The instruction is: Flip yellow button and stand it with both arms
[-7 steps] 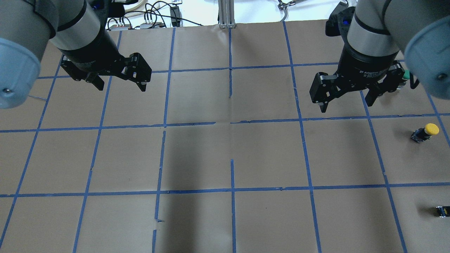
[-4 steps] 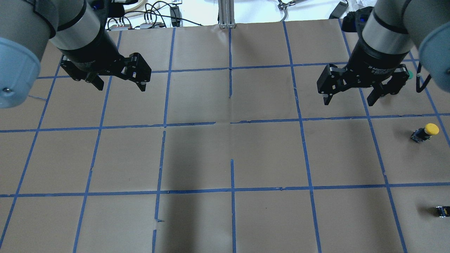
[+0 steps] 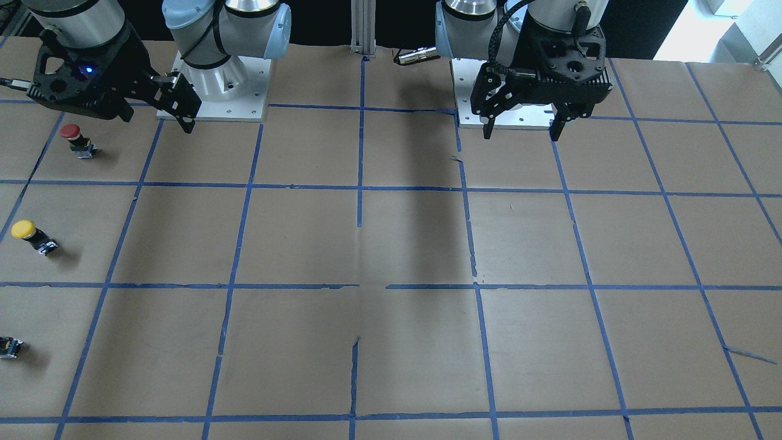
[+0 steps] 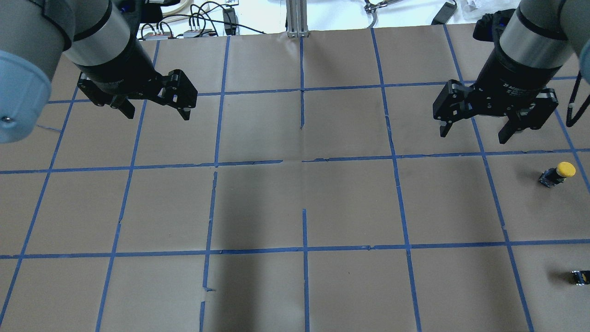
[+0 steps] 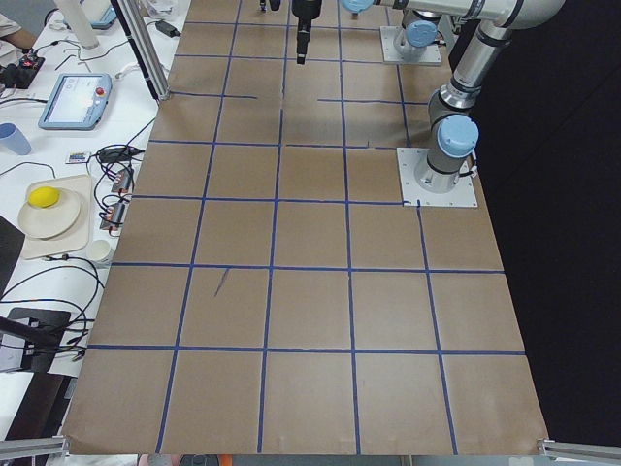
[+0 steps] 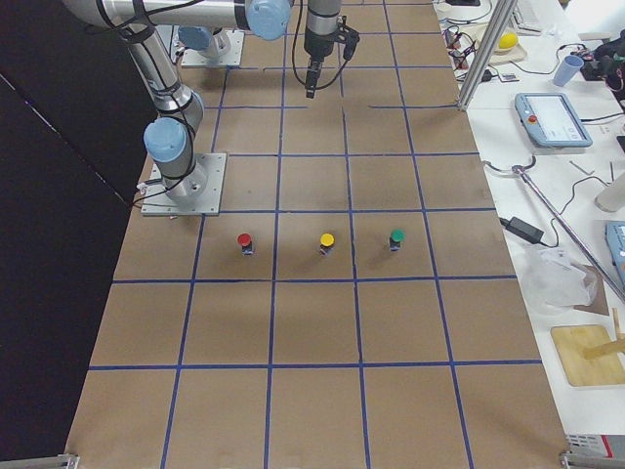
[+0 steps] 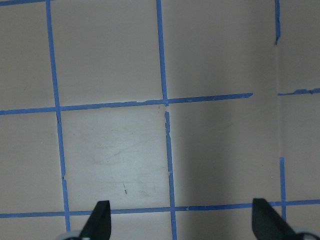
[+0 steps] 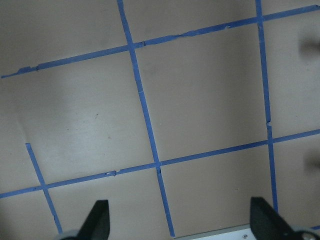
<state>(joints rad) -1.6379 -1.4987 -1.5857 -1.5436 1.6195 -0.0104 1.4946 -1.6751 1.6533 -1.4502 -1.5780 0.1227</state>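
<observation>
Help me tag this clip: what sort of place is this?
Probably a robotics lab: left arm and right arm bolted to a table taped into a blue grid, a teach pendant on the side bench.

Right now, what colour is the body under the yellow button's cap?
Black. The yellow button shows it best in the overhead exterior view.

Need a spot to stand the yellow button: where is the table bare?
The middle squares between the left claw and right claw are bare, as is the table's left half. Crowded only along the right end: yellow button, red button, green button, capless part.
</observation>
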